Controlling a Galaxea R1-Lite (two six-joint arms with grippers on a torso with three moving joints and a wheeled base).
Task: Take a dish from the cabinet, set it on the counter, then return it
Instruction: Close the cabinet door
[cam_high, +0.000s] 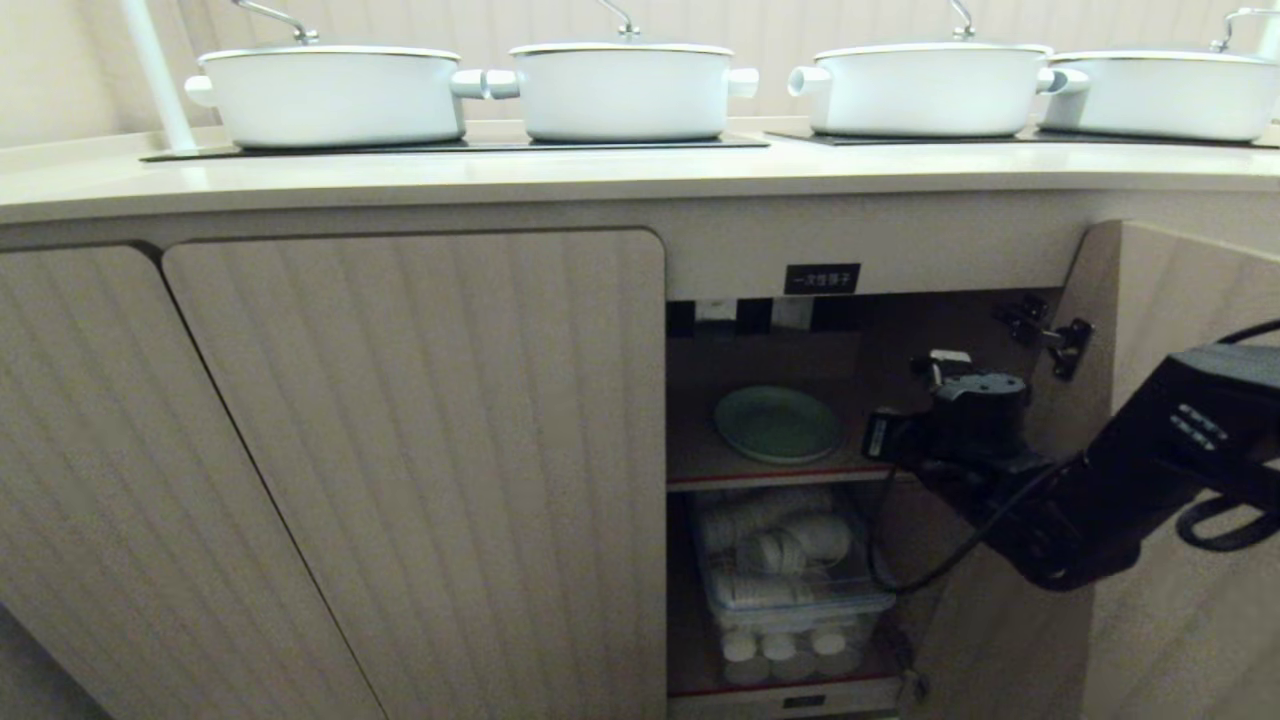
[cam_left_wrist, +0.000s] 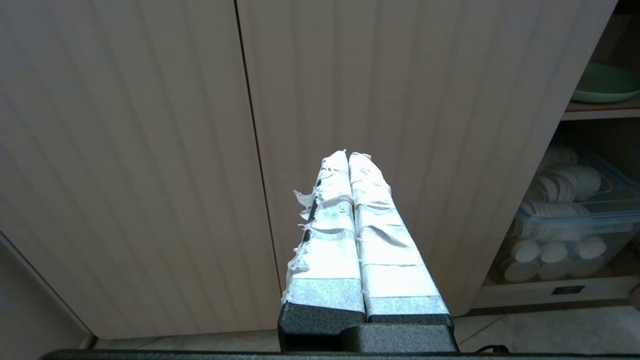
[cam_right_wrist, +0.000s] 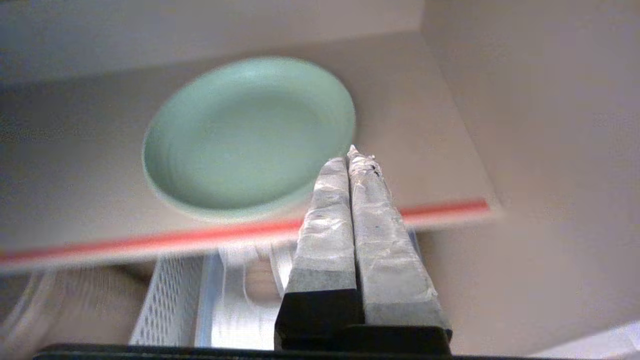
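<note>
The pale mint-green dish (cam_high: 777, 424) lies flat on the inner shelf of the cabinet (cam_high: 1180, 300), whose ribbed door stands swung open at the right under the small black label (cam_high: 822, 278). My right gripper (cam_high: 885, 438) is at the cabinet's mouth, just right of the dish and level with the shelf. In the right wrist view the dish (cam_right_wrist: 250, 135) sits beyond the shut right gripper (cam_right_wrist: 352, 152), whose tips are near the rim's front right, with nothing held. My left gripper (cam_left_wrist: 347, 155) is shut and empty, facing the closed doors. The counter (cam_high: 600, 175) runs above.
Several white pots (cam_high: 625, 90) stand on black hob panels (cam_high: 450, 146) on the counter. A clear box of white cups (cam_high: 790, 570) fills the lower shelf. Closed ribbed doors (cam_high: 420, 450) are to the left. A black hinge (cam_high: 1050, 335) sticks out beside the open door.
</note>
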